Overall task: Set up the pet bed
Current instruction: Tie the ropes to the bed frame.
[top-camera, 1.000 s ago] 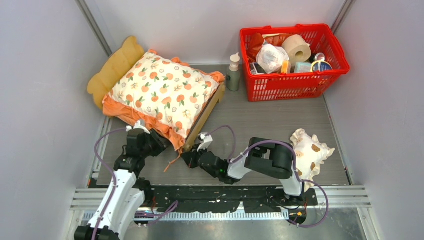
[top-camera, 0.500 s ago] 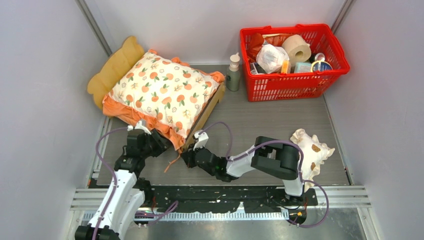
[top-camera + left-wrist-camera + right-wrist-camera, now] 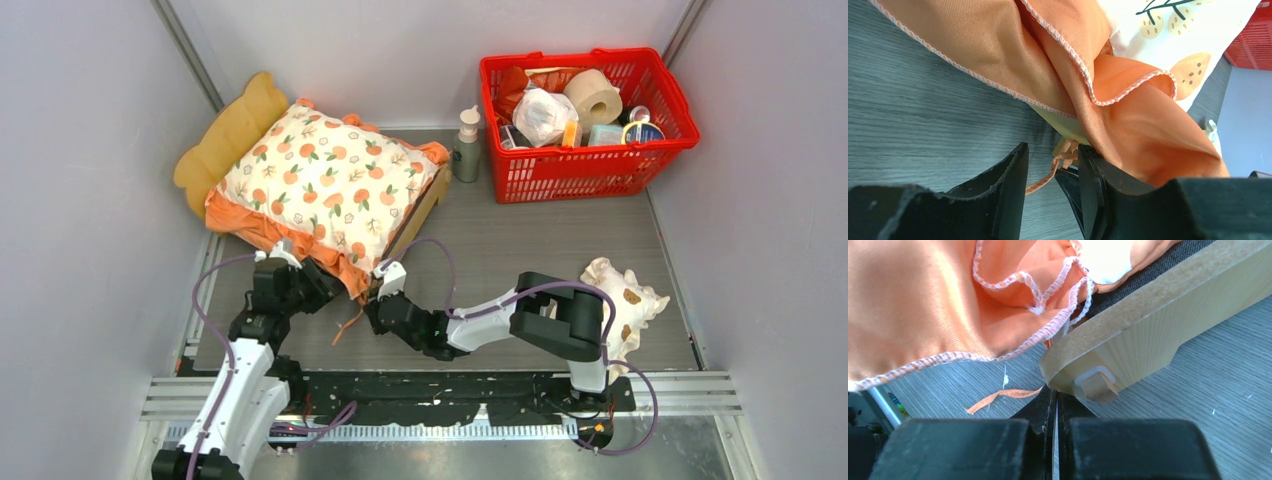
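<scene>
The grey tabletop (image 3: 540, 240) has walls on three sides. The bed (image 3: 232, 135) is on the left part of it, set at a slant, with its wavy headboard by the left wall and its foot end pointing to the middle of the near edge. A cushion (image 3: 330, 185) with orange fruit prints lies on top of the bed and covers nearly all of it. Its orange frill hangs over the near side and the foot corner. A red basket (image 3: 590, 160) full of small things sits at the far right, well apart from the bed. A frilly pillow (image 3: 625, 305) with brown spots lies at the near right, beside the right arm. A small bottle (image 3: 467, 145) stands upright between the bed and the basket. The left pincer (image 3: 1050, 152) is low at the near side of the bed, under the frill. Its fingers are spread and grip nothing, and the frill drapes over one of them. The right pincer (image 3: 1056, 396) is pressed together with nothing in it, and its tip is right at the wooden foot corner of the bed. A thin orange string (image 3: 998, 397) lies on the tabletop between the two pincers.
</scene>
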